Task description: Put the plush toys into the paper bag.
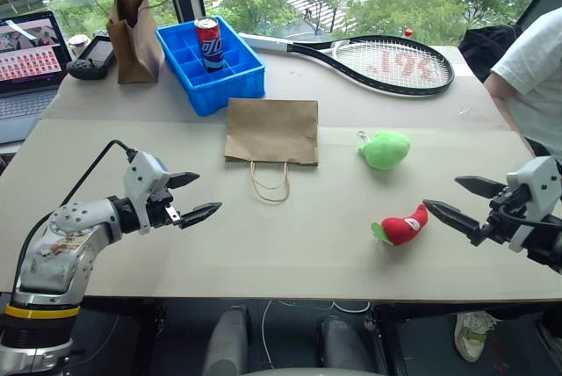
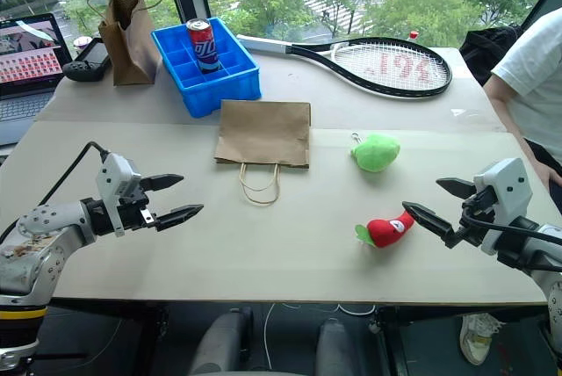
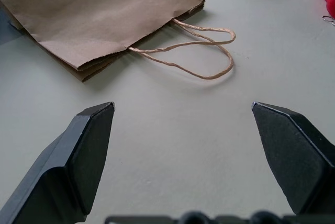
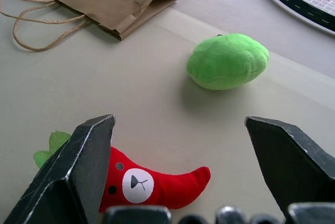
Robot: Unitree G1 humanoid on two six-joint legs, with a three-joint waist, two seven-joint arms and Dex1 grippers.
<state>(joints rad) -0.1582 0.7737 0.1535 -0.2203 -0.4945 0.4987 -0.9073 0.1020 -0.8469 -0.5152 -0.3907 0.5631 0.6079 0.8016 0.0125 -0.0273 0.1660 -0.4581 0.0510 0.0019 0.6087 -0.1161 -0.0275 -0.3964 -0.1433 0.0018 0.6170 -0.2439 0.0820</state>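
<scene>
Right gripper, jaws spread and empty, is hovering just beside the red pepper toy, which is lying at its 9 o'clock, long axis pointing toward the claw. Green toy is resting at 11 o'clock. Paper bag is lying flat; left gripper, also spread, is sitting farther off.

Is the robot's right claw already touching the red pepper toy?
Apart. The right tool, its jaws open, is still hovering higher than the red pepper toy.
</scene>
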